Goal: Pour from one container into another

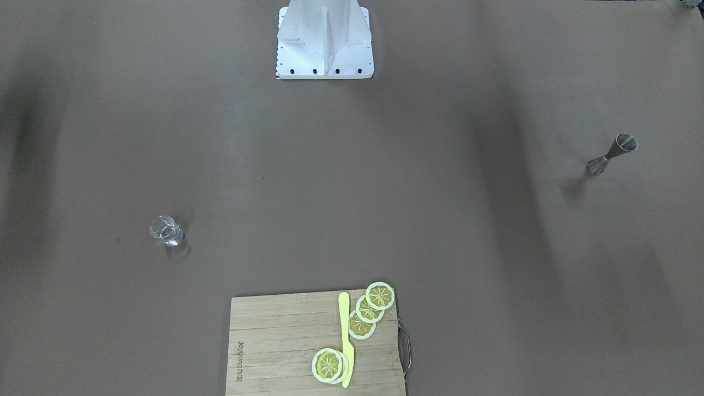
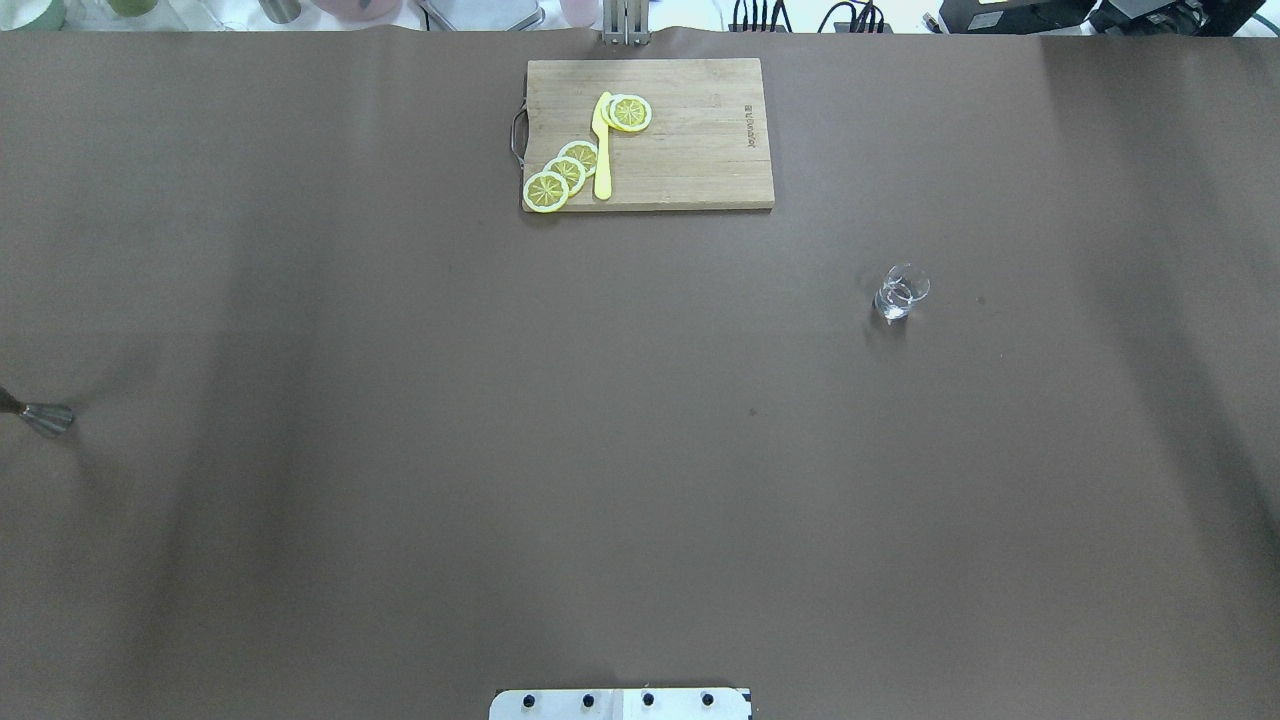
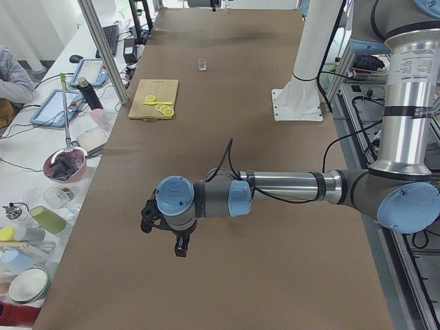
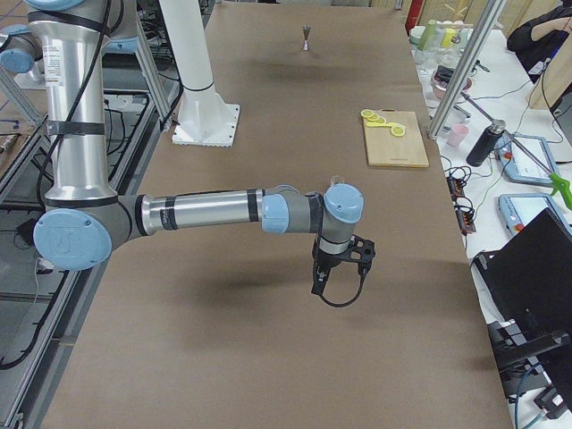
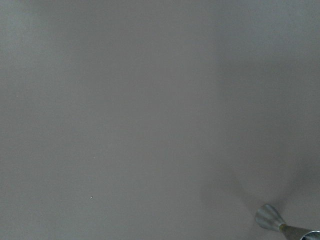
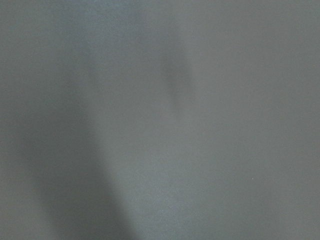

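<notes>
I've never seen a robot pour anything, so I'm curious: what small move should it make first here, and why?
Probably ease the left gripper toward the metal jigger. The jigger stands upright and untouched on the left arm's side, showing only at the lower right corner of the left wrist view, while the small glass stands far off, on the right arm's side.

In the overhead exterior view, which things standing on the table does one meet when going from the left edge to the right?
metal jigger → wooden cutting board → small clear glass
</notes>
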Available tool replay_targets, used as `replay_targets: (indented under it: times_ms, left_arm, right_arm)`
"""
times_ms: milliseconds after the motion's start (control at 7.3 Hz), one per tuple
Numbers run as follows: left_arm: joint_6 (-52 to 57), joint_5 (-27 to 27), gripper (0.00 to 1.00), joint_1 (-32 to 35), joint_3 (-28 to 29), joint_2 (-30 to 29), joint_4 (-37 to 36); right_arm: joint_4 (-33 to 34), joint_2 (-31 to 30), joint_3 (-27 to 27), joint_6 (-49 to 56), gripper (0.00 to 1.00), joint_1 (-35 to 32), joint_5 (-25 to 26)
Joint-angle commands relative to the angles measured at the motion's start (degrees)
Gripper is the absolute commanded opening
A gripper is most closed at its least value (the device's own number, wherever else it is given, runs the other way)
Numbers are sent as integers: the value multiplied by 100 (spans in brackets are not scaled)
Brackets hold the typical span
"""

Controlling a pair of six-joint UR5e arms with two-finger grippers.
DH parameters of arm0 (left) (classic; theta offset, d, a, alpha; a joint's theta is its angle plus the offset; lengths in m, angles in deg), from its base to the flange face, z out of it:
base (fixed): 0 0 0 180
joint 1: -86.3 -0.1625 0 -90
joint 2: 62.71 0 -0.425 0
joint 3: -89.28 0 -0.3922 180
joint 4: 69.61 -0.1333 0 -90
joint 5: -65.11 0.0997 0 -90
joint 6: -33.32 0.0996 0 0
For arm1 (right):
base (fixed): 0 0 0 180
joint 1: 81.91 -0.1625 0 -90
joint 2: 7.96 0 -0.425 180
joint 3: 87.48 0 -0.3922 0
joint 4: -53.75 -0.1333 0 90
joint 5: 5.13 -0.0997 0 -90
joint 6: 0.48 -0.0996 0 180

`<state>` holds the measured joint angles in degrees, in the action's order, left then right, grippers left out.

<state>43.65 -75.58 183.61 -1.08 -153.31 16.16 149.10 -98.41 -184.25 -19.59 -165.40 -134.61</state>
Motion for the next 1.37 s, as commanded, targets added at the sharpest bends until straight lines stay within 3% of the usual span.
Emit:
replay_targets:
  times_ms: [0,1232]
  left_arm:
    - [4,-3,99,-2,-43,43,-7]
    - [22,-3,99,-2,-52,210,1]
  right_arm:
    - [-8,-61,-26,-21,100,-9,-50]
    - [-8,-254,-17,14,100,-159,-33]
